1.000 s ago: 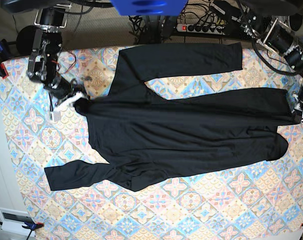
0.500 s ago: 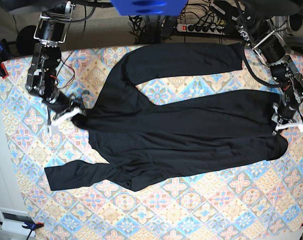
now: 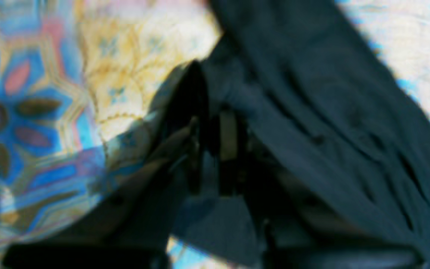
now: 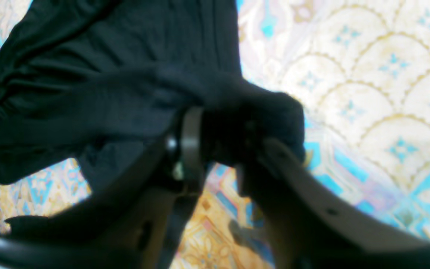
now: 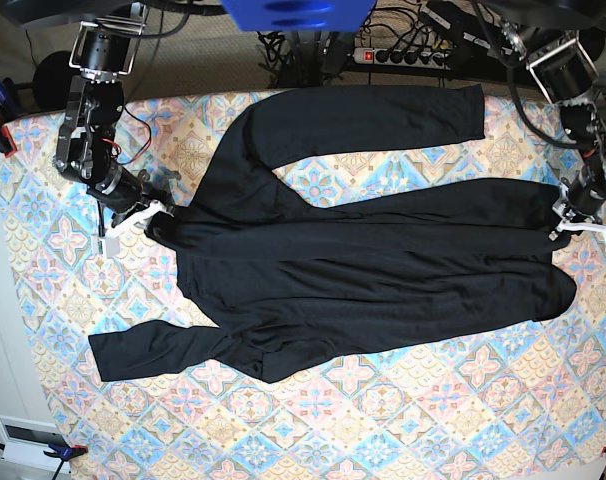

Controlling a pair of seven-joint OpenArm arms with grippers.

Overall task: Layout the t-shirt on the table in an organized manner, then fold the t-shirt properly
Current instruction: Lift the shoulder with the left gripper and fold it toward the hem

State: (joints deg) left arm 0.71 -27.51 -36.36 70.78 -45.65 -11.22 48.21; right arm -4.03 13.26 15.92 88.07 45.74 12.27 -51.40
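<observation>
As we read the base view from its left side, the right pincer (image 5: 143,212) sits low over the table (image 5: 383,430), at one end of the t-shirt (image 5: 363,265). Right wrist view: its jaws stand apart, with a bunched lump of black cloth lodged between the fingertips (image 4: 190,134) and patterned table cloth showing through the gap just below that lump. We cannot tell whether the cloth is pinched or only resting there.

From this pincer the shirt body runs flat across the table to the left pincer (image 5: 575,222), which meets the opposite edge of the garment. One long sleeve (image 5: 383,120) lies beyond the body on the far side, starting right beside the right pincer. The other sleeve (image 5: 153,350) trails on the near side, below the right pincer.

Left wrist view is blurred: black fabric drapes over and beside the fingers (image 3: 228,130), which sit close together. We cannot tell whether this pincer grips or is parted.
</observation>
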